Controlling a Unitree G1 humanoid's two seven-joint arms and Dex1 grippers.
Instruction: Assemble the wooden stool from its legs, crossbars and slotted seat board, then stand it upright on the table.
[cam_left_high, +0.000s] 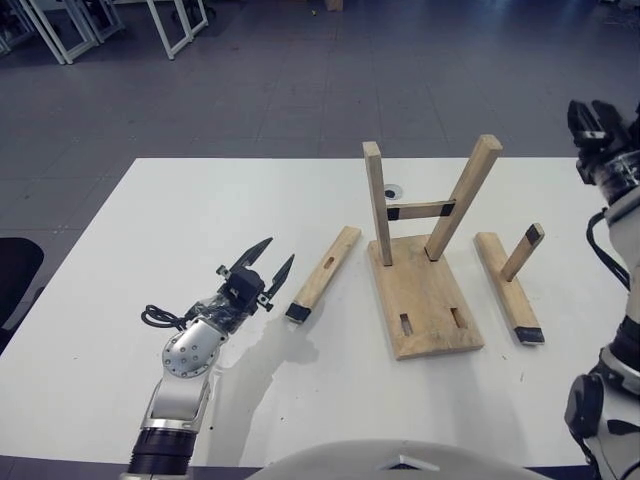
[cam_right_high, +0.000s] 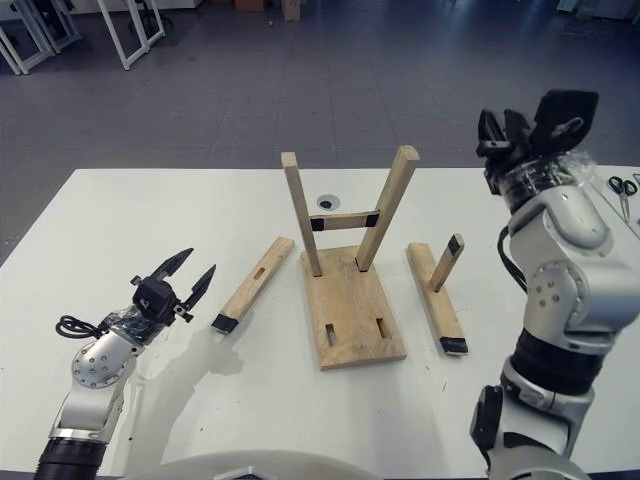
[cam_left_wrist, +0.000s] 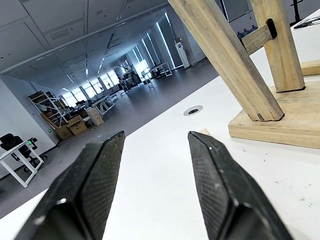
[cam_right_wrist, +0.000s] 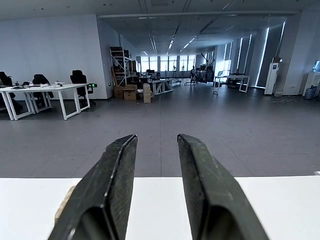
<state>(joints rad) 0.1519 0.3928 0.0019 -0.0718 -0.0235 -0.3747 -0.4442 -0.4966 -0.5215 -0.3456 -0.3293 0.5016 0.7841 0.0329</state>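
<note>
Parts of the stool lie spread over the white counter (cam_left_high: 120, 240). The seat board (cam_left_high: 432, 300) lies flat, off to the right of the left tool (cam_left_high: 281, 250) and below and leftward of the right tool (cam_right_high: 510, 130). Two legs stand in the board's end farther from both arms. The near-vertical leg (cam_left_high: 376, 200) is on the left tool's side and the leaning leg (cam_left_high: 463, 195) tilts toward the right tool's side. A short crossbar (cam_left_high: 420, 211) with dark ends joins them about halfway up. Two open slots (cam_left_high: 405, 323) show in the board's nearer end.

The left tool sits low over the counter, its two black fingers (cam_left_wrist: 100, 170) spread wide with nothing between them. Just ahead of its tips, near but not touching, a loose leg (cam_left_high: 322, 272) lies flat, with its dark-capped end closest to the tool. A black cable (cam_left_high: 158, 318) loops beside that arm's wrist.

The right tool is raised high over the counter's right side, well apart from every wooden part. Its fingers (cam_right_wrist: 115, 185) stand a moderate gap apart and hold nothing. Below it, toward the left tool, a fourth leg (cam_left_high: 505, 285) lies flat just beside the seat board. A second crossbar (cam_left_high: 524, 250) sticks up from that leg at a slant.

A round cable opening (cam_left_high: 391, 190) sits in the counter beyond the standing legs. A pair of scissors (cam_right_high: 622, 185) lies near the counter's edge, to the right of the right tool.
</note>
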